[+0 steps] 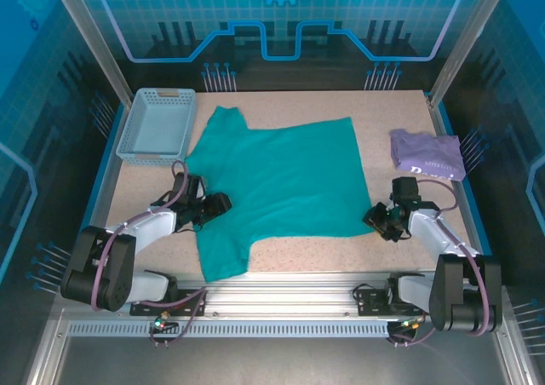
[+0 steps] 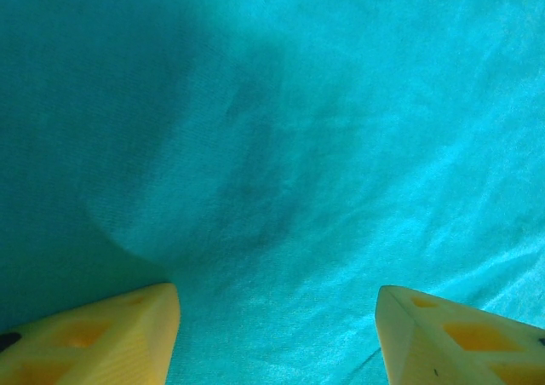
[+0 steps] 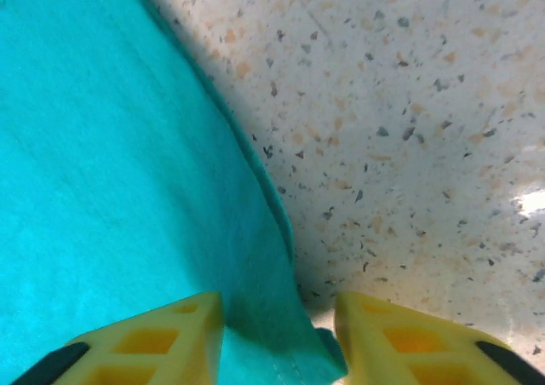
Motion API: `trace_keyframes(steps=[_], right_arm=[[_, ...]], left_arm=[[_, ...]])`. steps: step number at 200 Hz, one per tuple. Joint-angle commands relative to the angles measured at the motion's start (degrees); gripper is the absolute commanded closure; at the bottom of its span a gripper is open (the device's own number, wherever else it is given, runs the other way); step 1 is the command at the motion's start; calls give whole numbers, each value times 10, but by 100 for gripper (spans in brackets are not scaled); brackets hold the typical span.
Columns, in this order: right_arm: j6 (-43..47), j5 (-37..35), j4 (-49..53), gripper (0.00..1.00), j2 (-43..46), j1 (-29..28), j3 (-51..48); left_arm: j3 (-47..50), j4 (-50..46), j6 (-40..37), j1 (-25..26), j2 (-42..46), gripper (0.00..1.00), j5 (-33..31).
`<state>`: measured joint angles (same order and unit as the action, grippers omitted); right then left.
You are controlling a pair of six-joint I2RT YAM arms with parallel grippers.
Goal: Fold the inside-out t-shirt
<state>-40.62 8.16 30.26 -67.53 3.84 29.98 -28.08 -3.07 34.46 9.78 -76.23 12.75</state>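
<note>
Top external, t-shirt (image 1: 281, 181) spread, basket (image 1: 162, 125) left, purple bag (image 1: 426, 152) right, left claw (image 1: 225, 203) and right claw (image 1: 375, 219) agape

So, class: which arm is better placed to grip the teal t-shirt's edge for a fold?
Probably the right. The right gripper, open, straddles the edge of the t-shirt near a corner; the left gripper, also open, faces flat cloth with no edge between its fingers.

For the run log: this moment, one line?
t-shirt spread on table | left tool open above it | right tool open, straddling its edge
</note>
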Motion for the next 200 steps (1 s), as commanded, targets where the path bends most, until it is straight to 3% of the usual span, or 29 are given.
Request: trace_keyframes(steps=[1, 59, 95, 151, 183, 200], right_arm=[[-5, -1, -18, 66, -3, 9, 1], [17, -23, -4, 83, 11, 8, 11], [31, -26, 2, 93, 26, 3, 11], [78, -46, 9, 100, 36, -39, 31], [102, -34, 12, 100, 47, -52, 39], [113, -33, 16, 100, 56, -54, 42]], left_arm=[[3, 11, -6, -5, -1, 36, 9], [2, 3, -3, -5, 6, 36, 11], [-10, -46, 6, -3, 63, 36, 1], [10, -300, 88, 64, 267, 35, -118], [19, -435, 186, 94, 339, 35, -113], [10, -483, 232, 146, 333, 36, -124]])
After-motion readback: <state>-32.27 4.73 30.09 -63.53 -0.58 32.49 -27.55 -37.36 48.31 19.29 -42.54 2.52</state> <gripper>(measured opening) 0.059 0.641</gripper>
